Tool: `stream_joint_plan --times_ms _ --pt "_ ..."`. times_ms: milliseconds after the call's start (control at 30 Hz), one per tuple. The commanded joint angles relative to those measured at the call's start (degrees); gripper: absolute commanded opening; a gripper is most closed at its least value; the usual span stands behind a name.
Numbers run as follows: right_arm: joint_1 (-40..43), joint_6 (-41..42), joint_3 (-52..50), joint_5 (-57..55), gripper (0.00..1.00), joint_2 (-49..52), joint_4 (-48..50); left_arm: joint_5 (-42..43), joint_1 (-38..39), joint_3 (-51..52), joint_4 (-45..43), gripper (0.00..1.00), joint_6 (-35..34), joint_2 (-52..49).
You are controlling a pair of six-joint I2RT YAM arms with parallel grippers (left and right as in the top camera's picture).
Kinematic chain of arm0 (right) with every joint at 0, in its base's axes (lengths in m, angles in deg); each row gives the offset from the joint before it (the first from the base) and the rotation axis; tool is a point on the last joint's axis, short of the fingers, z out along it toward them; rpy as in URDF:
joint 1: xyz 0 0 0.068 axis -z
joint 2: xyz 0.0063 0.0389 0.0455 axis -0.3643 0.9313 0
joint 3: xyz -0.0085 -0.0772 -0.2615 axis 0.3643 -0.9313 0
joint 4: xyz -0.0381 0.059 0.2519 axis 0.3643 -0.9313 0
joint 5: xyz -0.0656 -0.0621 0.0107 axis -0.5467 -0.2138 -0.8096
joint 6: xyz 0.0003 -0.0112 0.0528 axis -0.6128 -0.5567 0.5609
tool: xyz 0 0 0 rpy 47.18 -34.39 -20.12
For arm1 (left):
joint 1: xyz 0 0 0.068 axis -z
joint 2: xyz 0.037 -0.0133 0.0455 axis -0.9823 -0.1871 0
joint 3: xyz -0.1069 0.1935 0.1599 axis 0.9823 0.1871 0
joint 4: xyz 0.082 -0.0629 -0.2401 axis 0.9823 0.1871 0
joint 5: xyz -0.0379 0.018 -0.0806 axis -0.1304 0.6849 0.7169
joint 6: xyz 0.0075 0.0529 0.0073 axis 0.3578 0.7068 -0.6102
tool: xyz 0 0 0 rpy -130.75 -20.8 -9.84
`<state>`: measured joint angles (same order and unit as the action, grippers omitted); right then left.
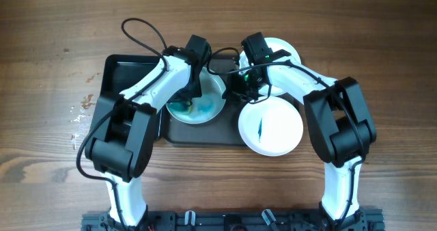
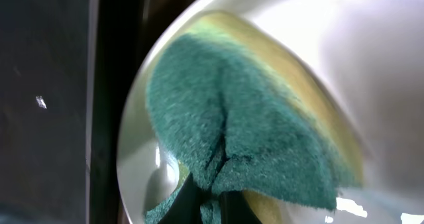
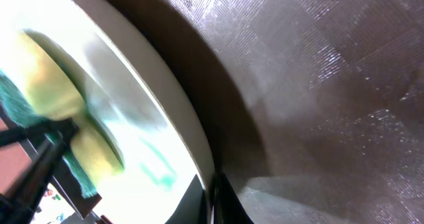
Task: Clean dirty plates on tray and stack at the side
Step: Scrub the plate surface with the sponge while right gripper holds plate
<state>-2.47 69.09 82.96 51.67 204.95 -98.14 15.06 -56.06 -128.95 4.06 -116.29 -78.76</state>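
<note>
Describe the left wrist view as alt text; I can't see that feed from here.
A green-and-yellow sponge, pinched by the left hand at the bottom edge, lies against the inside of a white plate and fills most of the frame. A dark surface runs down the left side, beyond the plate's rim.

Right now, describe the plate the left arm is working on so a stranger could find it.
Find the dark tray mid-table. The white plate sits on its left half. Unlike the other two plates, it alone holds a green sponge and a teal smear.
</note>
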Motion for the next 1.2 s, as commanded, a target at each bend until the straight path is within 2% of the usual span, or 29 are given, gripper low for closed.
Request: stream_joint_plan --times_ms 0,67,133,300,400,500,600,700,800,900,967,1100,1167 --pt "-0.31 0.28 -0.42 -1.01 0.04 2.45 -0.22 16.46 1.31 0.83 1.51 0.04 7.61 -1.11" --pt "-0.31 0.31 -0.42 -1.01 0.04 2.45 -0.22 25.64 1.55 0.83 -0.07 0.04 12.85 -1.11" --pt "-0.31 0.28 -0.42 -1.01 0.04 2.45 -0.22 30.47 1.55 0.81 -2.56 0.04 14.49 -1.11" --pt "-0.31 0.26 -0.42 -1.03 0.04 2.45 -0.22 30.73 1.25 0.81 -11.06 0.04 13.84 -1.11" --pt "-0.31 0.26 -0.42 -1.03 0.04 2.45 -0.22 24.98 1.22 0.83 -15.45 0.04 11.34 -1.11" --pt "-0.31 0.24 -0.42 -1.05 0.04 2.47 -0.22 11.78 1.20 0.83 -16.85 0.04 6.99 -1.11" --pt "-0.31 0.24 -0.42 -1.07 0.04 2.45 -0.24 -7.23 1.20 0.83 -13.92 0.04 -0.85 -1.11" --pt "-0.31 0.26 -0.42 -1.05 0.04 2.45 -0.22 -12.46 1.22 0.83 -10.40 0.04 -3.28 -1.11" --pt "-0.31 0.26 -0.42 -1.05 0.04 2.45 -0.22 -11.80 1.36 0.83 -6.49 0.04 -4.70 -1.11" --pt "-0.31 0.24 -0.42 -1.05 0.04 2.45 -0.24 -3.89 1.49 0.83 -2.89 0.04 -4.13 -1.11" --pt "-0.31 0.24 -0.42 -1.03 0.05 2.45 -0.24 6.34 1.49 0.83 -1.97 0.04 0.70 -1.11" --pt "-0.31 0.24 -0.42 -1.01 0.05 2.45 -0.24 31.65 1.49 0.83 -2.60 0.04 14.64 -1.11" --pt "-0.31 0.26 -0.39 -1.01 0.04 2.45 -0.35 35.95 1.49 0.83 -4.55 0.04 15.98 -1.11"
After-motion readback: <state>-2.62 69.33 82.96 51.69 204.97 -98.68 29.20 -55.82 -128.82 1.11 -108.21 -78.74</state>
